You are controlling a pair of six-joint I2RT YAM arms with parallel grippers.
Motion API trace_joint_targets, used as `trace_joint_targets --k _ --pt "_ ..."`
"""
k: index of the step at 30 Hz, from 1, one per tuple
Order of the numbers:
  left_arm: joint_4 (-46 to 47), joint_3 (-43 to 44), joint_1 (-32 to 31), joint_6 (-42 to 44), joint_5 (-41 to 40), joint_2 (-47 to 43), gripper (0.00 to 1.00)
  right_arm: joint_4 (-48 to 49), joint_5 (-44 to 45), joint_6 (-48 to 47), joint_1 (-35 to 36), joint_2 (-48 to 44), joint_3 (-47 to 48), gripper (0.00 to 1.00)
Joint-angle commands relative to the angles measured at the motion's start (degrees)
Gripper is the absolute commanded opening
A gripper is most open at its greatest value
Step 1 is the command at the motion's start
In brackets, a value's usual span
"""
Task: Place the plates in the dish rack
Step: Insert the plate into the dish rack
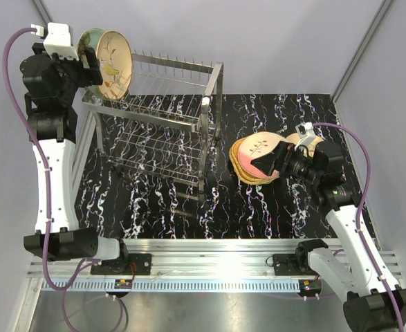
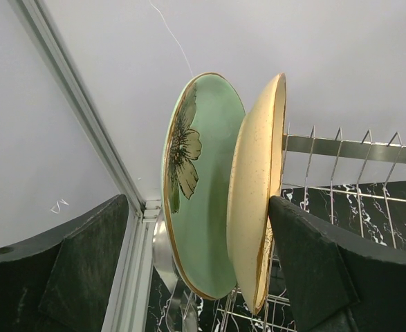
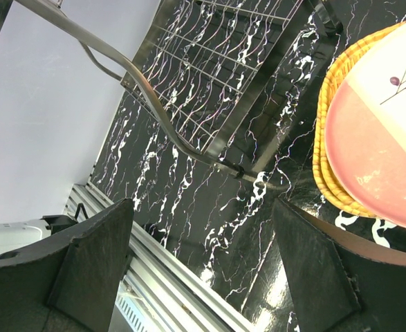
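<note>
Top external view: the left gripper point(image 1: 95, 62) is raised at the far left end of the dish rack point(image 1: 161, 117), its jaws on either side of two plates that stand on edge among the top prongs. The beige floral plate point(image 1: 114, 66) faces the camera, and the mint-green plate point(image 1: 85, 38) shows only as a rim behind it. On the black marbled table point(image 1: 154, 214) to the right of the rack, the right gripper point(image 1: 256, 164) hangs over a stack of plates, a pink-cream plate point(image 1: 247, 153) on top and an orange wicker plate point(image 1: 238, 173) beneath

Left wrist view: the jaws are spread wide. The mint-green plate with its flower and the beige plate stand upright side by side between the fingers point(image 2: 92, 270), their lower edges down among the rack wires. The right pad sits just beside the beige plate's rim; the left pad is well apart from the green one

Right wrist view: the jaws gape wide with nothing between them, only table below. The pink-cream plate and the wicker rim lie at the right edge, the rack's frame above
</note>
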Motion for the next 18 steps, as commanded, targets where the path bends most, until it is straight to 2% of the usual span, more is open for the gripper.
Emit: trace_joint_targets --k 1,5,9,18 --pt "1.46 1.28 0.31 -0.55 -1.37 -0.74 0.84 0.61 0.95 -1.36 0.76 -0.70 1.99 0.89" --pt "1.28 1.37 0.22 0.33 -4.88 -1.09 0.78 0.78 1.22 -1.36 0.94 -0.35 1.99 0.89" --pt "1.02 1.72 0.22 0.33 -6.56 -1.00 0.78 1.04 1.31 -1.45 1.03 -0.26 1.90 0.89" --pt "0.06 2.77 0.22 -2.30 -2.79 -1.79 0.80 0.61 1.57 -1.54 1.03 -0.53 2.08 0.89"
